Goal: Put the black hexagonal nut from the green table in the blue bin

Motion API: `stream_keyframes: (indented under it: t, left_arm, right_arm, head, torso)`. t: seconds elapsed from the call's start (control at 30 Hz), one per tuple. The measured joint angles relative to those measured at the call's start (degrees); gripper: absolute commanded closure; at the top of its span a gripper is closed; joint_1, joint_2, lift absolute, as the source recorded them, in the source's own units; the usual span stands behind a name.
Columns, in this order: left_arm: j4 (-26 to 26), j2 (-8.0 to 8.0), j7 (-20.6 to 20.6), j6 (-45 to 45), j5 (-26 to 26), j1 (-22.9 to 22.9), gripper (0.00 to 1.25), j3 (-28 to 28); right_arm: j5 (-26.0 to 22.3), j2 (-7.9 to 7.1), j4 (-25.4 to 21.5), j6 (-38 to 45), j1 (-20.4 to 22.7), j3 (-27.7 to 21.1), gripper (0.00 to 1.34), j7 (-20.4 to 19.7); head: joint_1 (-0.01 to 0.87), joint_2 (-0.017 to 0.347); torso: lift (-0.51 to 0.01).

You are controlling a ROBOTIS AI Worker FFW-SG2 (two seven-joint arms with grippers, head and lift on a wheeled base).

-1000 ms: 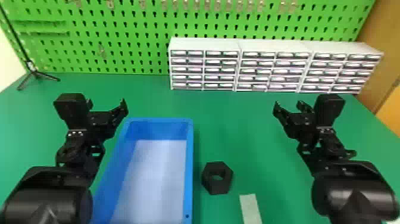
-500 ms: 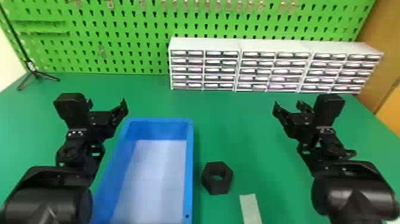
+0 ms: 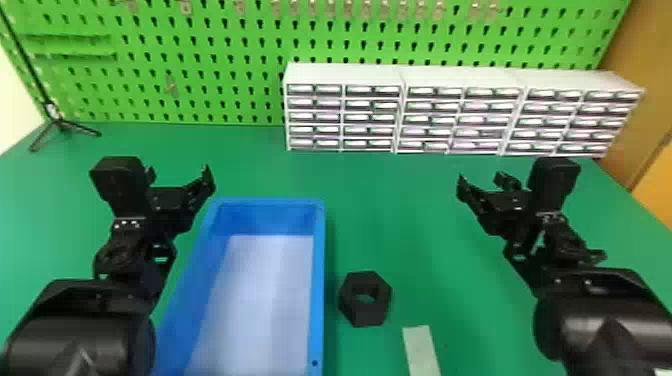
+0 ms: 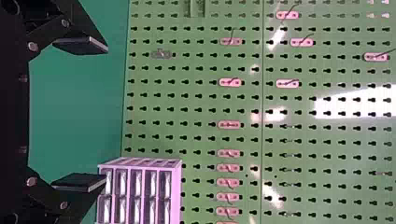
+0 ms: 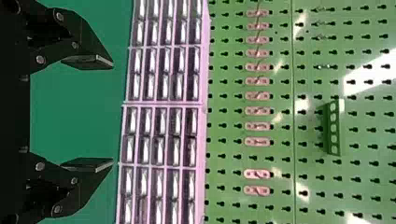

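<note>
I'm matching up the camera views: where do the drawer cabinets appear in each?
Head view: drawer cabinets at the far edge of the table, right of centre.
Left wrist view: cabinets beyond the open left pincer, cut off by the picture's edge.
Right wrist view: cabinets beyond the open right pincer, spanning the picture edge to edge.
Shared landmark: the green pegboard behind them.

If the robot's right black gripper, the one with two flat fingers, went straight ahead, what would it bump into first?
Probably the low white drawer cabinets, lined up beyond the right gripper. It points nearly level, so the green table wouldn't come first.
</note>
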Motion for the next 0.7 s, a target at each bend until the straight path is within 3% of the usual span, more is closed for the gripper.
stream_keyframes:
  t: [0.43, 0.6, 0.7]
  left_arm:
    - [0.0, -0.01, 0.0, 0.0, 0.1, 0.1, 0.29, 0.0]
    - [0.0, 0.0, 0.0, 0.0, 0.1, 0.1, 0.29, 0.0]
    - [0.0, 0.01, 0.0, 0.0, 0.1, 0.1, 0.29, -0.1]
  right_arm:
    - [3.3, -0.88, -3.3, 10.1, 0.5, -3.1, 0.48, 14.3]
    - [5.6, -2.87, -5.2, 15.0, 0.7, -1.9, 0.46, 21.1]
    - [6.8, -5.02, -6.8, 17.5, 1.0, -0.4, 0.45, 24.0]
  head:
    - [0.683, 0.028]
    - [0.683, 0.028]
    - [0.683, 0.028]
  torso:
    - [-0.096]
    - [-0.096]
    - [-0.096]
